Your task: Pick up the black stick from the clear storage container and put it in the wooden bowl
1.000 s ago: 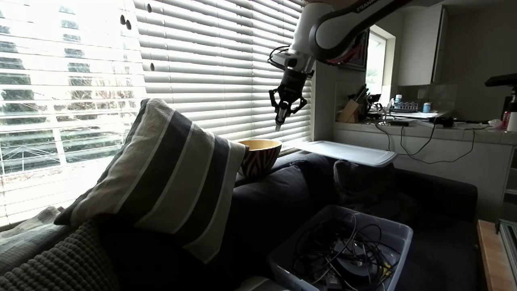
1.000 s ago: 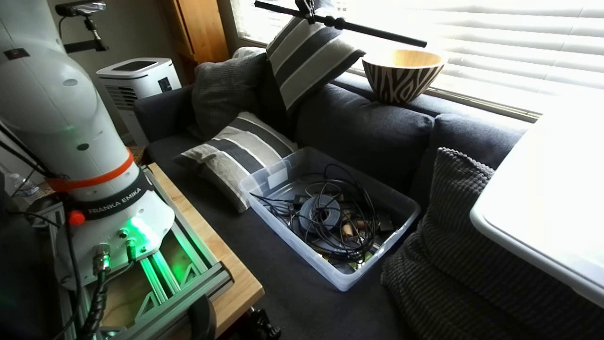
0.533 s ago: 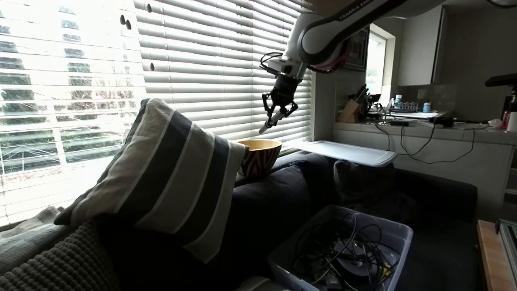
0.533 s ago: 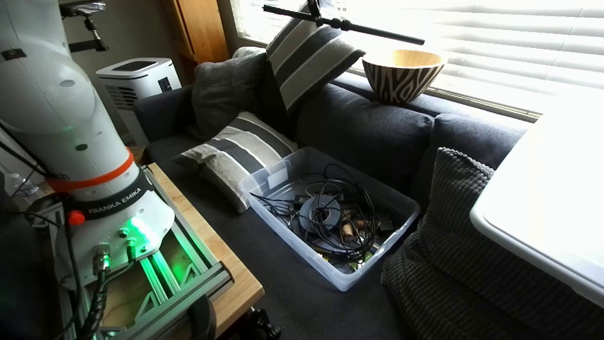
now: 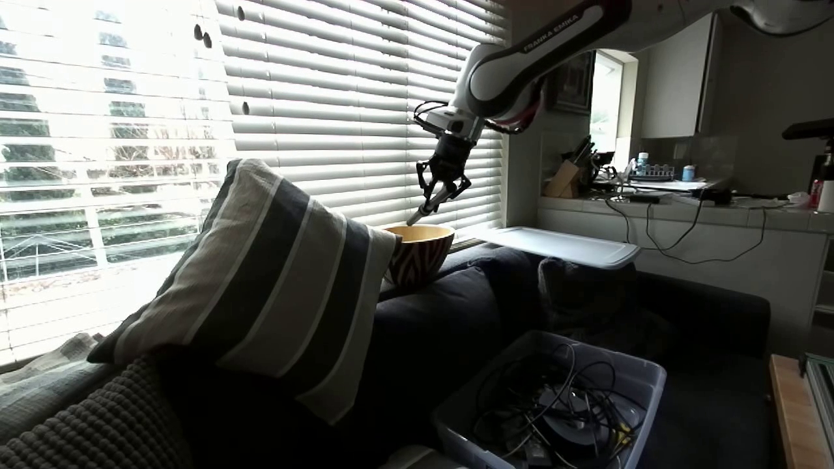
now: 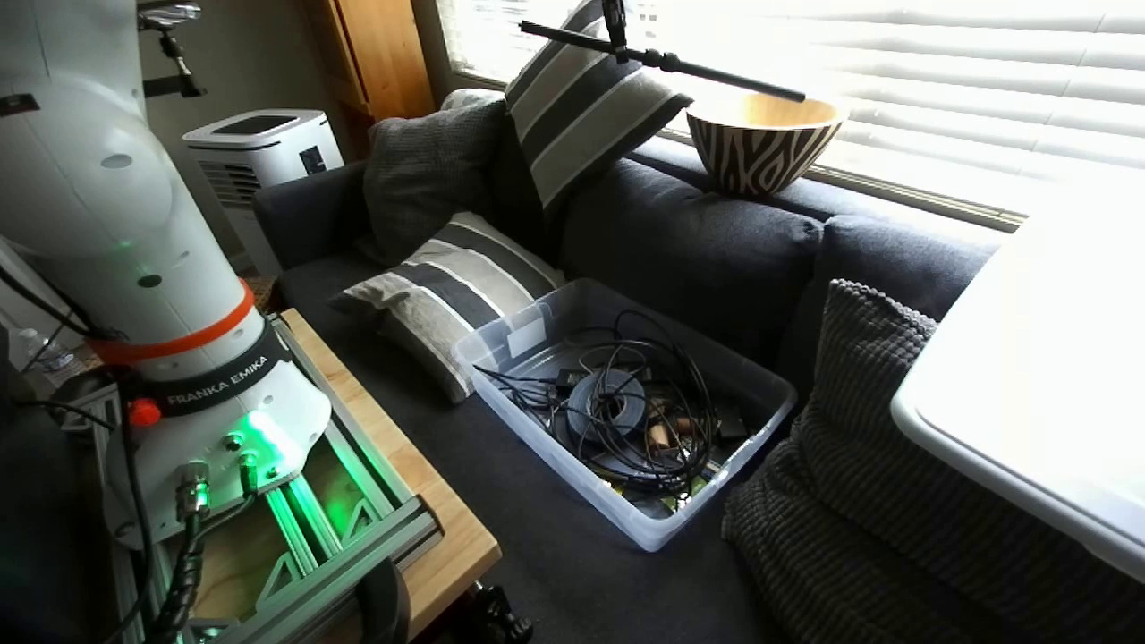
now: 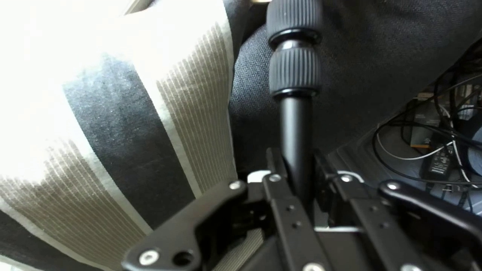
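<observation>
In the wrist view, the fingers of the gripper stand narrow, pressed from both sides on the bare tube of the black telescopic pole; two ribbed twist collars sit farther along it. A striped cushion fills one side, the dark sofa the other. The hold looks sound, but a round tube pinched at a single spot could pivot if either end strikes something.

In an exterior view, the pole slants down towards the zebra-patterned wooden bowl, its low end at about rim height; I cannot tell whether it is inside the edge. Lowered off line, it would press on the rim and could tip the bowl, which is perched on the sofa's back.

In an exterior view, the clear plastic storage bin rests on the seat, well apart from the pole, whose far end appears over the bowl's mouth while the near end crosses in front of the cushion. The grip seems closer to that near end, so the bowl end would likely drop first on release. The pole also looks longer than the bowl is wide: it may lean, slide out, or drag the bowl over.
</observation>
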